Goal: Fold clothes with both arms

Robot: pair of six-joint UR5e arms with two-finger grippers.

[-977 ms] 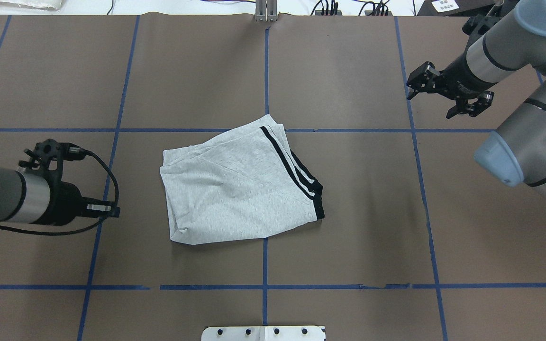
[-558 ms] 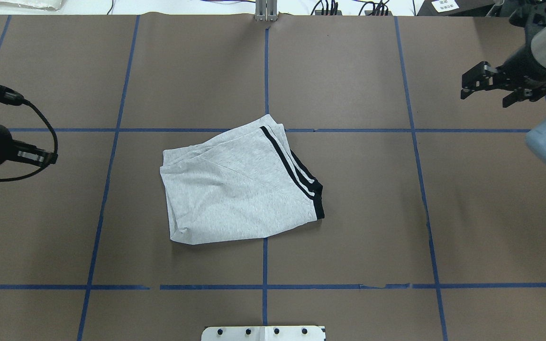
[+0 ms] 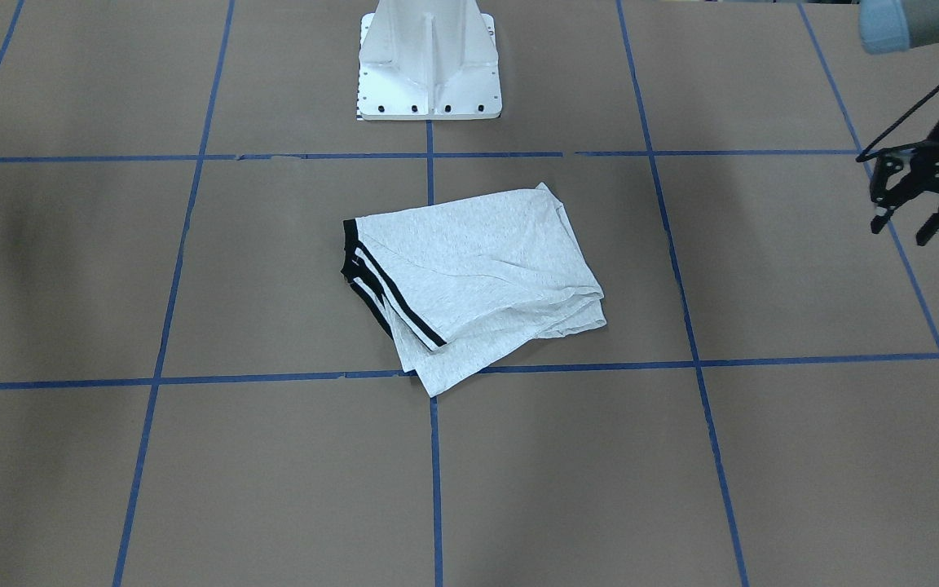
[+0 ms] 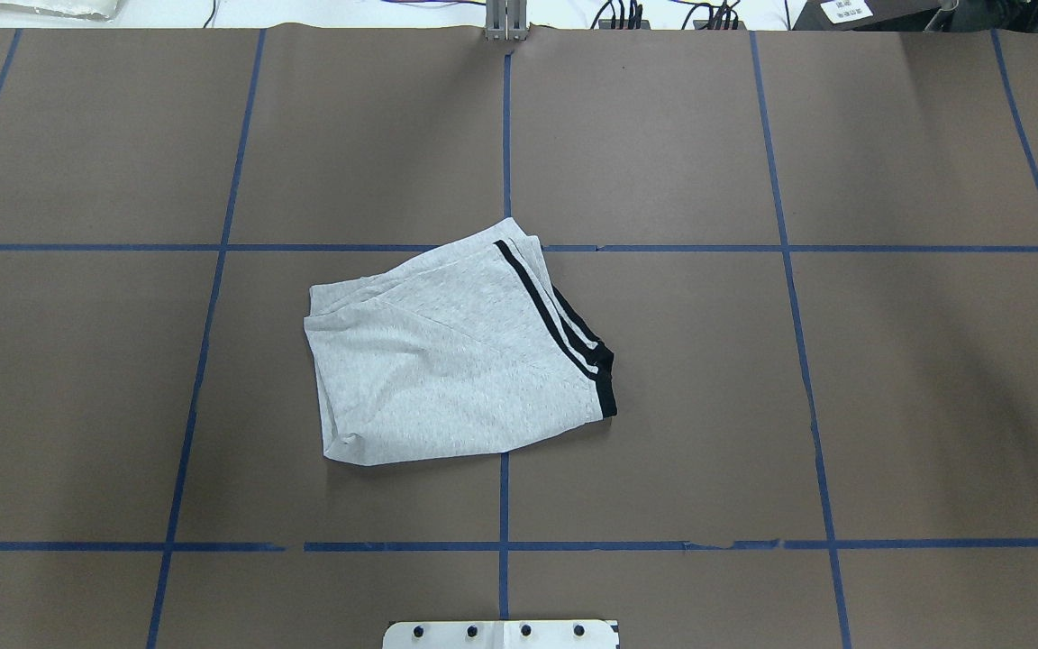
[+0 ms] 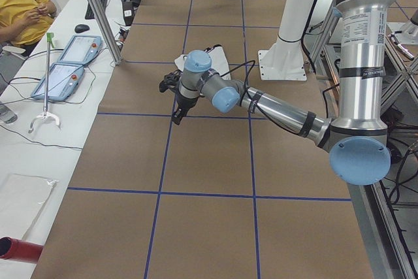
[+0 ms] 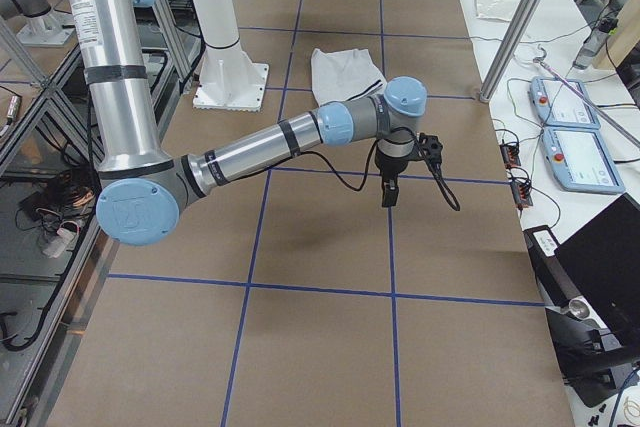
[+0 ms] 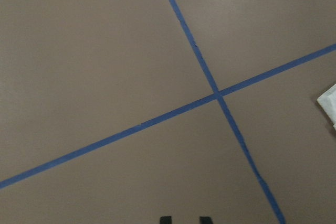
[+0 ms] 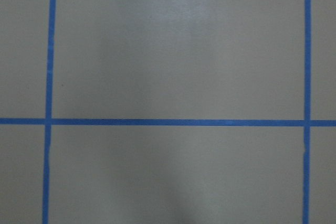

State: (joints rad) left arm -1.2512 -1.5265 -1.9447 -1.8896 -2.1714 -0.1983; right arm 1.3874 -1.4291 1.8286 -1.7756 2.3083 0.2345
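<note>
Both of my arms reach low and outward over the table, each wrist turned so that its gripper points down at the surface. My left gripper (image 3: 900,231) hangs above the paper with its two black fingers (image 3: 878,222) spread apart and nothing between them. My right gripper (image 6: 388,194) also hangs clear of the surface, a black cable (image 6: 440,182) looping beside it; I cannot tell whether its fingers are spread or closed. The T-shirt (image 4: 447,361) lies between the two grippers, well apart from both and touched by neither. It is folded into a compact, roughly four-sided bundle with plain heather-grey cloth uppermost. The black-and-white striped trim (image 4: 548,317) runs along the edge facing my right gripper, and layered hems show on the edge facing my left. The table (image 4: 933,406) is covered in brown paper ruled into squares by blue tape (image 4: 504,135). The white pedestal (image 3: 429,65) stands behind the shirt. Beyond my left gripper a person in a yellow top (image 5: 19,8) sits near two teach pendants (image 5: 65,66).
</note>
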